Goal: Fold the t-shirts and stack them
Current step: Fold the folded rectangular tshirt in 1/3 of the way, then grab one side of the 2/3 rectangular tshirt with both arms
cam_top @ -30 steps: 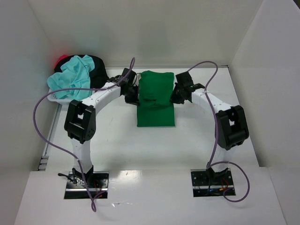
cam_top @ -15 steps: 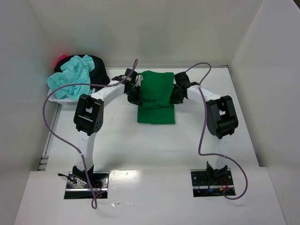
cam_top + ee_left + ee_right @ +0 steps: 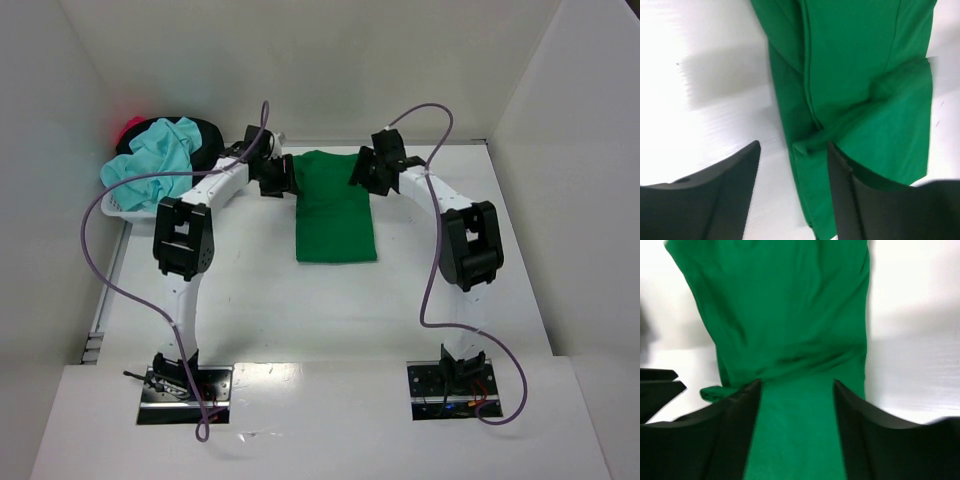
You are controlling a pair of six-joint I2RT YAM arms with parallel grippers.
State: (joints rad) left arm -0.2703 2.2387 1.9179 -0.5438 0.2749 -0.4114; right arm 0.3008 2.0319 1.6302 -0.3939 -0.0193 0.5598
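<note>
Black fingers of the left gripper [image 3: 792,150] are seen parted, with nothing clamped and a loose fold of the green shirt [image 3: 855,75] lying between them. The right gripper [image 3: 797,385] is likewise parted over the cloth. The shirt is laid folded at the table's [image 3: 300,310] upper centre, with other shirts [image 3: 160,160] heaped upper left. The fold could be dragged open if its loose edge were snagged by a rising finger.

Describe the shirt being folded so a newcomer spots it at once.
On the white table, look to the far middle, between the left gripper and the right gripper. The green shirt lies flat, folded into a long rectangle. Its neighbours, the turquoise shirt and black shirt, sit crumpled in a heap at the far left.
</note>
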